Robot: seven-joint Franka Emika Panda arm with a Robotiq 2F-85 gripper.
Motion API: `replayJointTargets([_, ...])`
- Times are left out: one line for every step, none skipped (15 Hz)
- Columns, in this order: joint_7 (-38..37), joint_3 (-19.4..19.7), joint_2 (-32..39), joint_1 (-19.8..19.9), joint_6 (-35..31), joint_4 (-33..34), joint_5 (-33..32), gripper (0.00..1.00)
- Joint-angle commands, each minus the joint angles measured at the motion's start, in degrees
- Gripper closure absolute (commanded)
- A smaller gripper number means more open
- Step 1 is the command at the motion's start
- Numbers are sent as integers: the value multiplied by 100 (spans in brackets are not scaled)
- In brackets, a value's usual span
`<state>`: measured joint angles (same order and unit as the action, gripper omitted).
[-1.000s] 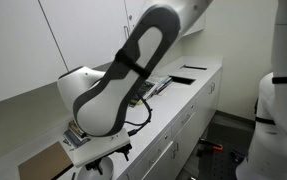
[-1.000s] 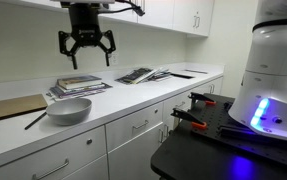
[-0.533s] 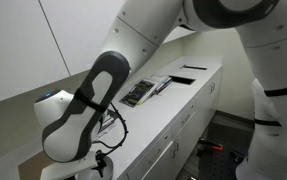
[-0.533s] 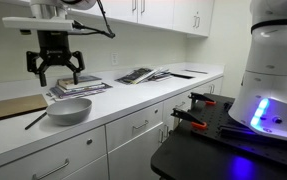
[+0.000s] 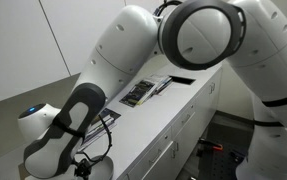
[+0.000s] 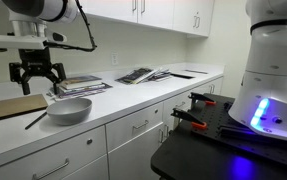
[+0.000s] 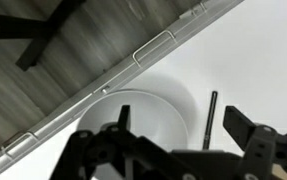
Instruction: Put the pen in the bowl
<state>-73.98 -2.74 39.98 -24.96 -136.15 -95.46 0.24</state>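
The pale grey-white bowl [image 6: 70,110] stands on the white counter near its front edge. It also shows in the wrist view [image 7: 133,125]. The thin dark pen [image 6: 35,120] lies on the counter just beside the bowl, seen in the wrist view [image 7: 211,118] too. My gripper [image 6: 36,75] is open and empty. It hangs above the counter over the pen and the bowl's near side. In the wrist view my jaws [image 7: 181,122] straddle the pen and the bowl's rim. In an exterior view my arm [image 5: 133,60] fills the picture and hides the pen and part of the bowl.
A stack of books [image 6: 83,86] lies behind the bowl. A brown board [image 6: 11,108] lies beside the pen. Papers and magazines [image 6: 143,74] lie farther along the counter. Drawer fronts with handles [image 7: 153,47] run below the counter's edge. Wall cabinets hang above.
My gripper has moved sideways from above the counter's front edge and come down, and now hangs over the pen and the bowl. It stays open. The bowl and the pen have not moved.
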Motion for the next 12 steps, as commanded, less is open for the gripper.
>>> replayJointTargets([-11, 75, 72, -38, 57, 121, 25, 0])
replayJointTargets([-28, 90, 100, -40, 71, 170, 23, 0])
replayJointTargets([-37, 92, 102, -47, 76, 182, 21, 0])
replayJointTargets([-46, 90, 103, -59, 80, 186, 20, 0])
replayJointTargets([-51, 90, 103, -70, 81, 189, 18, 0])
replayJointTargets([-53, 92, 104, -75, 83, 191, 17, 0])
replayJointTargets([-53, 96, 104, -76, 84, 191, 16, 0])
replayJointTargets([-82, 103, 102, -62, -38, 152, 40, 0])
replayJointTargets([-47, 62, 194, -26, -158, 229, 102, 0])
replayJointTargets([-31, 60, 315, -28, -255, 341, 113, 0])
replayJointTargets([-7, 51, 452, -18, -313, 476, 143, 0])
replayJointTargets([-40, 90, 648, -47, -351, 683, 129, 0])
